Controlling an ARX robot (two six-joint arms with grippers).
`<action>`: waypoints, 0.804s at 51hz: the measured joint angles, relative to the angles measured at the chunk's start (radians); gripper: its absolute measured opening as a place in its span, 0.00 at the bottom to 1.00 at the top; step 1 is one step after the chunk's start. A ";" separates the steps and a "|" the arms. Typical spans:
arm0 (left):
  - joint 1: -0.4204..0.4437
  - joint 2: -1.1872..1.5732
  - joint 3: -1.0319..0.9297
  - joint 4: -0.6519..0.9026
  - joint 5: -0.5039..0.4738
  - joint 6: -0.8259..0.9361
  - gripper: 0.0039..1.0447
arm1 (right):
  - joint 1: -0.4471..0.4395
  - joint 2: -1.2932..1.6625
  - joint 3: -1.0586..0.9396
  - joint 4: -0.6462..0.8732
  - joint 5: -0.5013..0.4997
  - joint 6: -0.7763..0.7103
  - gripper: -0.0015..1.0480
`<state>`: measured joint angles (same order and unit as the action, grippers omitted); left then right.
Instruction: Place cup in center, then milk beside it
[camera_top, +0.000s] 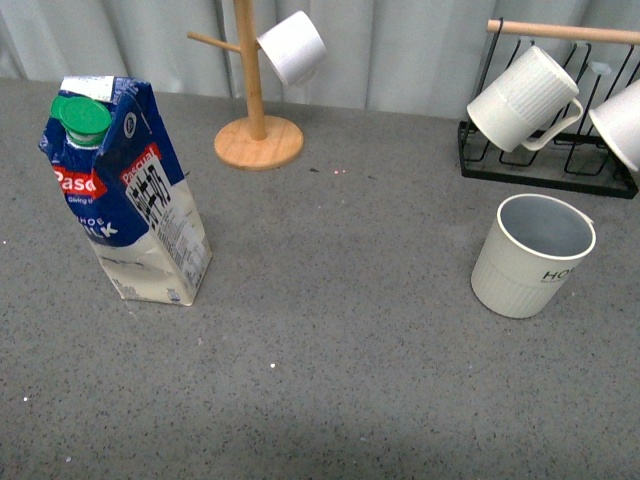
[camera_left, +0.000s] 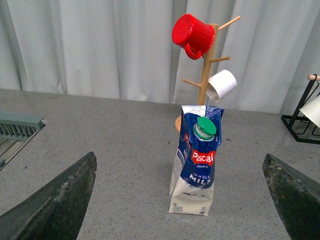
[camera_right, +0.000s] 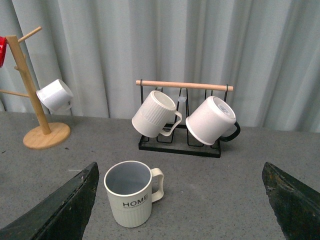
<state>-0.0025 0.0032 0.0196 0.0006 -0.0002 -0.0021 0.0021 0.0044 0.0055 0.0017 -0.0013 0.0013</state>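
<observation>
Cup (camera_top: 532, 257) stands upright at the right of the table (camera_top: 330, 300), near the rack (camera_top: 545, 175); milk (camera_top: 125, 190) stands well apart at the left. My right gripper (camera_right: 180, 165) hangs low facing the cup, jaws spread wide; my left gripper (camera_left: 179, 156) faces the milk, jaws spread too.

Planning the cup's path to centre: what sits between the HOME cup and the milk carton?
Nothing. The front view shows only bare grey table between the cup and the milk.
</observation>
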 joint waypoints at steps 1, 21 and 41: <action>0.000 0.000 0.000 0.000 0.000 0.000 0.94 | 0.000 0.000 0.000 0.000 0.000 0.000 0.91; 0.000 0.000 0.000 0.000 0.000 0.000 0.94 | 0.000 0.000 0.000 0.000 0.000 0.000 0.91; 0.000 0.000 0.000 0.000 0.000 0.000 0.94 | 0.000 0.000 0.000 0.000 0.000 0.000 0.91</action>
<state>-0.0025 0.0032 0.0196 0.0006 -0.0002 -0.0021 0.0021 0.0044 0.0055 0.0017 -0.0013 0.0013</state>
